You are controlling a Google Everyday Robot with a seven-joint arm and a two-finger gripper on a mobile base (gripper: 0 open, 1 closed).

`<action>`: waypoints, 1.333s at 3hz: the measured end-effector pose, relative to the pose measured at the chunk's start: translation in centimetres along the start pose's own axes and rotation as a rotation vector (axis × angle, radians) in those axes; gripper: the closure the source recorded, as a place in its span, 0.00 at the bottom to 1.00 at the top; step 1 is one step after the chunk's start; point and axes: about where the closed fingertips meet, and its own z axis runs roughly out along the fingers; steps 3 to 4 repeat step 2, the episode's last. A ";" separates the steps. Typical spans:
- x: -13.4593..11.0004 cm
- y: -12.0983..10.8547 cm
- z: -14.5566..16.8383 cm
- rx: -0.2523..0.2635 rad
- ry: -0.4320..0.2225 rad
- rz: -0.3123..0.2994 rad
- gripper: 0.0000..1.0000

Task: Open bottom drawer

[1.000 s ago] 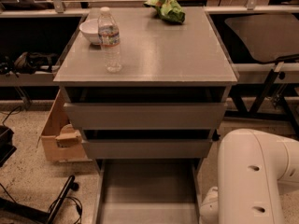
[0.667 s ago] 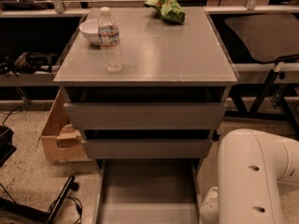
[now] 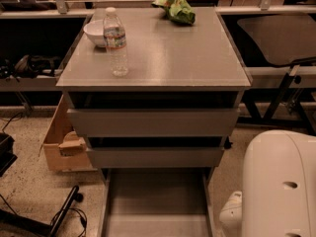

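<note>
One view only, cam looking down on the cabinet (image 3: 168, 53) from the front. The bottom drawer (image 3: 155, 201) sits at the base of the stack, under the 2 taller fronts. It's already out a good way: the grey tray lies open to the cam and runs to the btm edge, with its front panel cut off below frame. The top drawer (image 3: 153, 122) and mid drawer (image 3: 155, 157) look shut or nearly so.

My gripper is out of frame, so I can't tell if it's apart or closed. Only my white arm shell (image 3: 279, 181) shows, low right, just beside the tray's right rail.

On top are a bottle (image 3: 116, 41), bowl (image 3: 95, 32) and green bag (image 3: 176, 9). A box (image 3: 61, 142) sits on the floor at left.

Task looks near done, imo. To finish well: pull straight back along the rails w/o side load, ease off near the end stop, and keep my arm shell clear of the right rail.
</note>
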 end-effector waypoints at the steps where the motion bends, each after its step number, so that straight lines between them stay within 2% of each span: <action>1: 3.8 2.1 -5.8 -0.002 0.034 0.045 0.00; 2: 6.6 5.8 -11.5 -0.026 0.054 0.087 0.00; 4: 6.6 5.8 -11.5 -0.026 0.054 0.087 0.00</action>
